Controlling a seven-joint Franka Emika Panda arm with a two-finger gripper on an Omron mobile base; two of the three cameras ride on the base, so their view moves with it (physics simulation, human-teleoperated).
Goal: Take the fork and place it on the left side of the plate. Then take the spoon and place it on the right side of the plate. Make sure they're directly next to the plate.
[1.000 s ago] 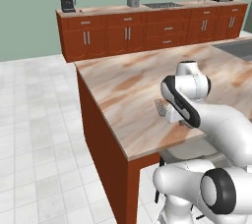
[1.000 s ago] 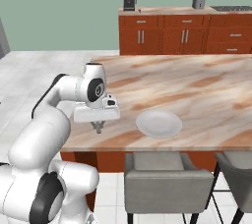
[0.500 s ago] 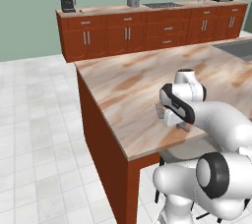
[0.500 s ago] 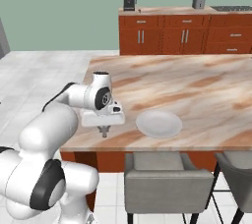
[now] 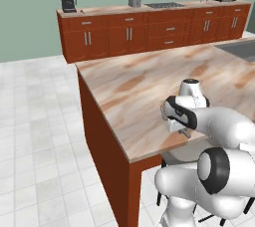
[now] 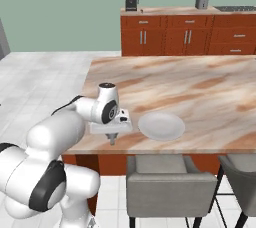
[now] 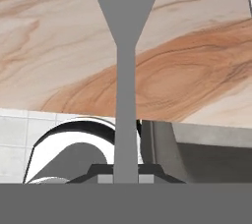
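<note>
The gripper (image 6: pixel 112 139) is clamped on the handle of the fork (image 7: pixel 126 70), which runs straight up the middle of the hand view from between the fingertips and widens toward its head at the top edge; the tines themselves are cut off there. In the right base view the gripper hangs low over the counter (image 6: pixel 200 87), just to the left of the plate (image 6: pixel 161 125) and close to the counter's near edge. Judged from this, the first half of the task is under way but not finished: the fork is in hand near its spot beside the plate and has yet to be set down and released, and the whole spoon step is left. The spoon cannot be made out in any of the three pictures, so its place is unknown. The right base view gives what the others lack, namely the plate whole and the gripper's place beside it. The hand view alone shows the fork clearly, with only a sliver of the plate's rim at its upper right corner. In the left base view the gripper shows below the arm's own wrist, and the plate is hidden behind the arm.
</note>
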